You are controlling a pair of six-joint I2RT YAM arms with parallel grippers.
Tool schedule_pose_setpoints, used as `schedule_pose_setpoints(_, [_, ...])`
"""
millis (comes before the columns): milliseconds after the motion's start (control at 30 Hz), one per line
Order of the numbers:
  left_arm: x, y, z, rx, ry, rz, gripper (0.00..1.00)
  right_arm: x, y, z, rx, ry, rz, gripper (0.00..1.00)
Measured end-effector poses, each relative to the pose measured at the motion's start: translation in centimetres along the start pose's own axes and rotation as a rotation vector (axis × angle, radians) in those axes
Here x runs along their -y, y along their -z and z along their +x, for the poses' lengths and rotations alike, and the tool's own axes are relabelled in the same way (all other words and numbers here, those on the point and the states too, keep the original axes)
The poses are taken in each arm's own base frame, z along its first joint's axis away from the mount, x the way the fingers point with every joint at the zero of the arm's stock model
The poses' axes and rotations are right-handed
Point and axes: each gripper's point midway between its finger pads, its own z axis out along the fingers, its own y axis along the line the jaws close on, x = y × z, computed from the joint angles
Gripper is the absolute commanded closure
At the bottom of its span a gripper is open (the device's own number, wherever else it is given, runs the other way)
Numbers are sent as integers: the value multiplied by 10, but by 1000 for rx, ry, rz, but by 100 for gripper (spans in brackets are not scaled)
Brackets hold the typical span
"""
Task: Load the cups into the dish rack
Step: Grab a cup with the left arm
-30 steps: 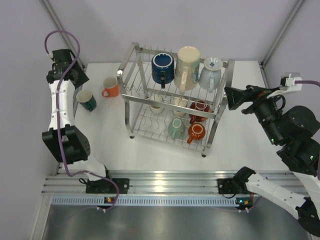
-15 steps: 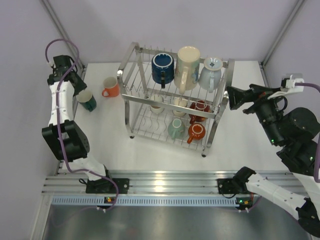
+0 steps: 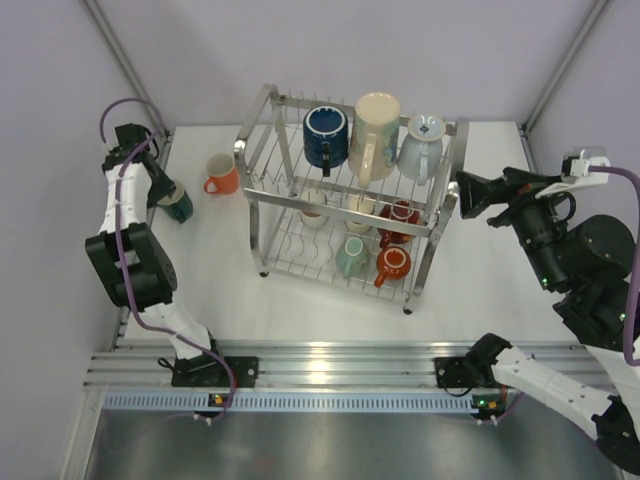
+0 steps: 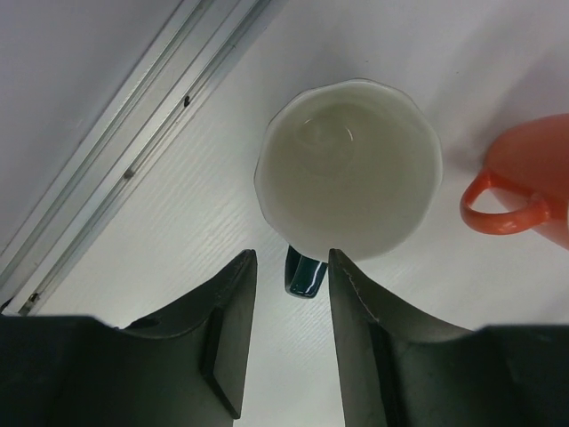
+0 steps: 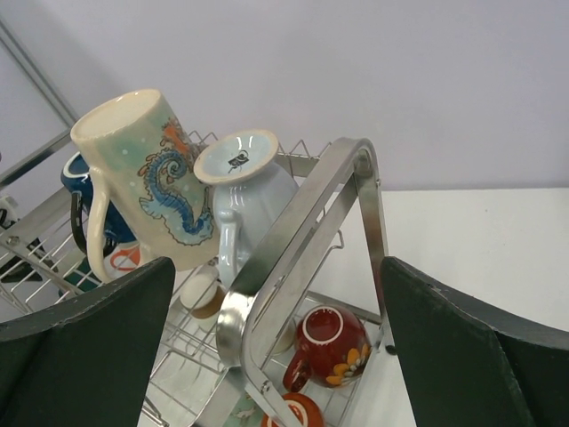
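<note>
Teal cup [image 4: 348,169]: upright on white table [image 3: 220,270], far left, well apart from dish rack [image 5: 302,209]; orange cup [image 4: 533,191] just beside it. The handle points back at the left gripper [image 4: 292,258] and lies below and ahead of its half-parted fingers; pad contact is indiscernible, so the cup is judged ungripped. Right gripper [image 3: 462,197]: spread wide, empty, near the rack's right post. Left arm nearer; rack lies rightward, past the orange cup.

No text is legible; the mark [image 5: 237,160] under the pale blue-grey cup [image 5: 253,200] is too small.
</note>
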Motion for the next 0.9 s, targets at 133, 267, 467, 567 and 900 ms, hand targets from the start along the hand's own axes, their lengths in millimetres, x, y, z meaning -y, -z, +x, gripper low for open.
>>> schedule_pose_setpoints(133, [-8,-7,5,-15,13,-26,55,2,0,0,2,11,7,1])
schedule_pose_setpoints(267, [-15,-12,7,-26,22,-43,55,2,-1,1,-1,20,10,1])
schedule_pose_setpoints(467, [-15,-20,10,-31,28,-38,57,1,-5,4,-12,25,12,1])
schedule_pose_setpoints(567, [-14,-25,16,-50,28,-35,58,1,-5,4,-14,26,12,1])
schedule_pose_setpoints(900, [-11,-44,34,-122,32,-28,64,1,-5,4,-14,26,12,1])
